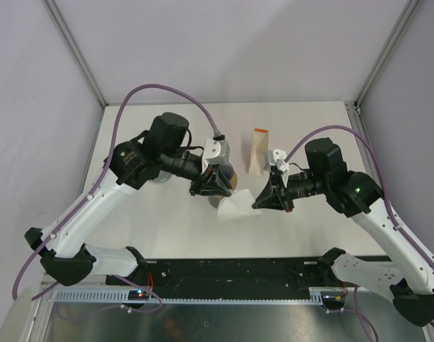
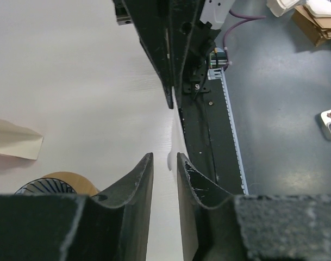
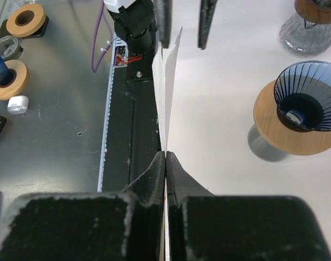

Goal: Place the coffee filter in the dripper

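Over white tabletop (image 1: 302,128): holding white paper coffee filter (image 3: 168,98) aloft, clamped flat in right gripper (image 3: 165,155), far edge inside parted left gripper (image 2: 165,157). Not yet in blue ribbed glass dripper (image 3: 309,98) nearby; yet to be opened and seated.

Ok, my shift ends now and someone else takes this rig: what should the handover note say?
Right gripper: shut on the white coffee filter, pinching one edge.
Left gripper: open, straddling the filter's opposite edge, not clamped.
Dripper, blue ribbed glass on a wooden collar, stands empty beside them.
Done: filter held up between the arms.
Left: spread it open and seat it in the dripper.
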You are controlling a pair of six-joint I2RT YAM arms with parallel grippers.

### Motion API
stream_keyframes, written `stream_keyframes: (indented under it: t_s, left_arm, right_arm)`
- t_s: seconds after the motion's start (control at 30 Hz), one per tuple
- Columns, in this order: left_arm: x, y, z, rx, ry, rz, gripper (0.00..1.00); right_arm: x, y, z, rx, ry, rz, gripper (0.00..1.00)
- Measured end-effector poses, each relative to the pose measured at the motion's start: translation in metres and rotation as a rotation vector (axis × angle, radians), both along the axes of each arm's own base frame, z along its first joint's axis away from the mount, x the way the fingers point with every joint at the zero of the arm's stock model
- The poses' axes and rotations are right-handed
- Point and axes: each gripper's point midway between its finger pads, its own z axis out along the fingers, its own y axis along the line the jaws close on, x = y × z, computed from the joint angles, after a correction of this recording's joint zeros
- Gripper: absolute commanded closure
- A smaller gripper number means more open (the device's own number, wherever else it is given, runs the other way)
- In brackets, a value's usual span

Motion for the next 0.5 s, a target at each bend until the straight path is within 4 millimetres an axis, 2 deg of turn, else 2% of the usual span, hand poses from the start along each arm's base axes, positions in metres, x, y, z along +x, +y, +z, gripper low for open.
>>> stream_keyframes:
  t_s: [0.27, 0.5]
  left_arm:
    - [-0.013, -0.001, -0.012, 0.018, 0.019, -0.043, 0.70]
    - [-0.010, -0.001, -0.018, 0.038, 0.015, -0.025, 0.73]
  right_arm:
    - [0.005, 0.001, 0.002, 0.004, -0.015, -0.020, 1.00]
    - [0.008, 0.003, 0.006, 0.019, -0.026, -0.026, 1.00]
